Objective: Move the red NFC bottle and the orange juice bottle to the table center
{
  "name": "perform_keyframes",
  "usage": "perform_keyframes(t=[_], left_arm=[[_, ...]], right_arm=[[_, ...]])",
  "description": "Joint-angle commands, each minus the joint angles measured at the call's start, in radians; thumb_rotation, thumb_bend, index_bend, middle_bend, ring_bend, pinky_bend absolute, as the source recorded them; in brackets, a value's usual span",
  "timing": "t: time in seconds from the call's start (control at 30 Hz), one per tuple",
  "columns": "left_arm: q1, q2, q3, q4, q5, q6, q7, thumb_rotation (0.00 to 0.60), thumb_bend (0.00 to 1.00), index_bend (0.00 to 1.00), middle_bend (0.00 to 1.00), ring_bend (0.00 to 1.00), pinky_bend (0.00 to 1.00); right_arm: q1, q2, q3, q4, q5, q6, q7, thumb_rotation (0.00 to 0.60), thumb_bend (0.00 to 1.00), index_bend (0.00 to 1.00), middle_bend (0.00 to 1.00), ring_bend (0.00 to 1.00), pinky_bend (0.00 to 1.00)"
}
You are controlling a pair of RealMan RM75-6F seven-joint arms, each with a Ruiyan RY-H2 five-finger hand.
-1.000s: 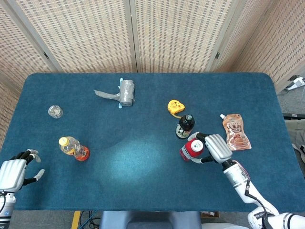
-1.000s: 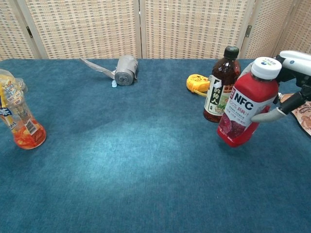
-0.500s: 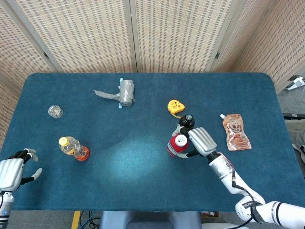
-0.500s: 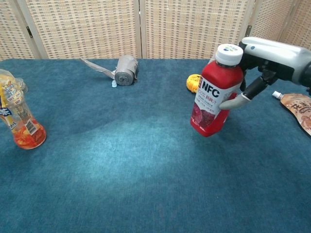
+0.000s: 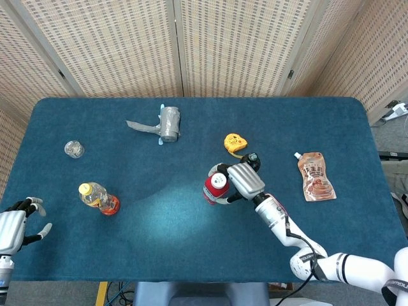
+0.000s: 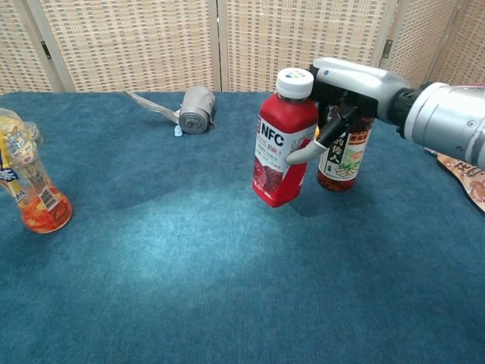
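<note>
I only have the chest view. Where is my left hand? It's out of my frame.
Observer: The left hand is at the table's near left edge, fingers apart, holding nothing.
Operator: And relative to the orange juice bottle?
Observer: The bottle stands apart from it, further in and to its right.
Operator: Anything hidden behind the red NFC bottle?
Observer: A yellow tape measure lies beyond the dark bottle, apart from the right hand.
</note>
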Motion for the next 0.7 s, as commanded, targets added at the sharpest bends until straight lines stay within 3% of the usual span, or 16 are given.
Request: perform_keyframes(t=[0.03,0.7], left_arm=[[0.0,0.004,-0.004,-0.001,-0.004,0.0,-0.004,0.6,0.21,0.53,0.33,0.32,0.45],[0.001,0.013,-0.002,-0.007,-0.009,-0.006,-0.011,0.6,0.21,0.58,0.33,0.32,0.45]], right_arm=[[0.016,-0.022,0.009,0.018,0.017,-0.007,-0.013,0.6,0.07,0.42,0.52,0.51,0.6],[0.149,-0.155,0.066,0.171,0.146,-0.072,-0.092,0.6,0.07,0.42,0.52,0.51,0.6]])
